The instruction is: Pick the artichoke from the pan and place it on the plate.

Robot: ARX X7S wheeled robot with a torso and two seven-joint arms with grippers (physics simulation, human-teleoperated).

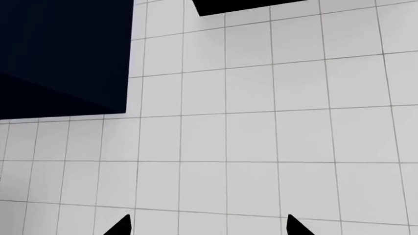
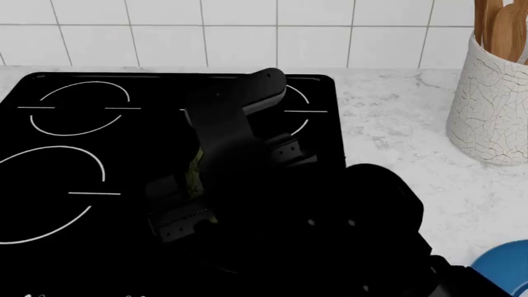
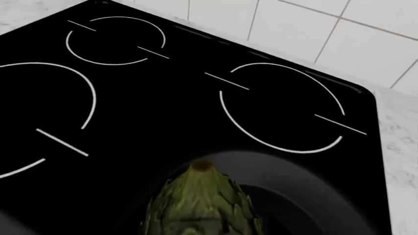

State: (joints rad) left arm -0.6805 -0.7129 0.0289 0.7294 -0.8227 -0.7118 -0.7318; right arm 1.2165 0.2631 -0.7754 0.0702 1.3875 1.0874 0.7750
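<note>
The artichoke sits in the pan on the stove's right side, close under the right wrist camera with its long axis pointing away toward the far burners; in the head view only a green sliver shows beside the right arm. The right gripper is hidden, so I cannot tell whether its fingers hold it. The left gripper, tips spread wide and empty, faces a tiled wall, while the plate lies near right.

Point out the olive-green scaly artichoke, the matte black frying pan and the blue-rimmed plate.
olive-green scaly artichoke (image 3: 202,203): right wrist view, middle of its scales.
matte black frying pan (image 3: 307,183): right wrist view, raised rim behind the bud.
blue-rimmed plate (image 2: 505,263): head view, blue rim at the corner.
</note>
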